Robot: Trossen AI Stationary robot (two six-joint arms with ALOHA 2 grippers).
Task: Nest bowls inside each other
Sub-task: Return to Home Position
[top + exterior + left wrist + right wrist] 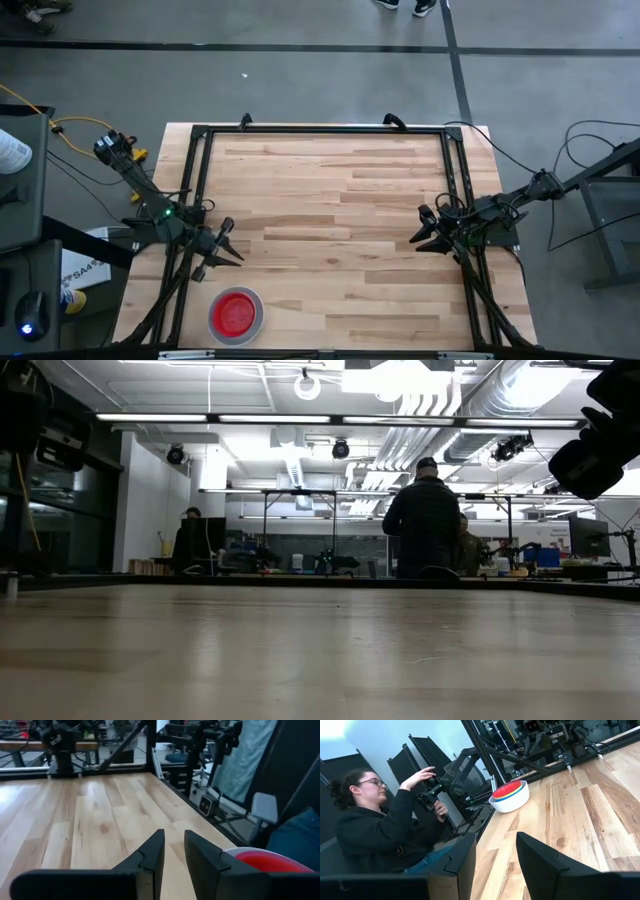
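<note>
Over on my left, just off the table's edge, there's a white carton (84, 272) with blue lettering too small for me to read. Now my left gripper (234, 243): it hangs above the left side of the pale plank wooden table (330, 190), fingers spread in a V, nothing between them. Just nearer the table's front edge from it sits the large white round plastic bowl (259, 323), close to the front left corner, and from above all I get inside it is the red-pink bowl (235, 312) filling the top. My left wrist camera catches only that red bowl and the white rim peeking past one finger. The low view gives me bare wood and the room behind, with a person in a dark jacket (425, 520) standing there. Across to my right gripper (417, 227), over the right side of the table near the black frame rail (462, 200), well apart from the bowls, fingers partly open and empty. Its wrist camera tells what the overhead cannot: the layers, red-pink on top, the yellow bowl (516, 792) under it, the blue bowl (506, 798) as a thin edge below, all nested in the white one. Beyond the table edge there, a seated person in dark clothes (370, 837) has both hands on a dark device.
</note>
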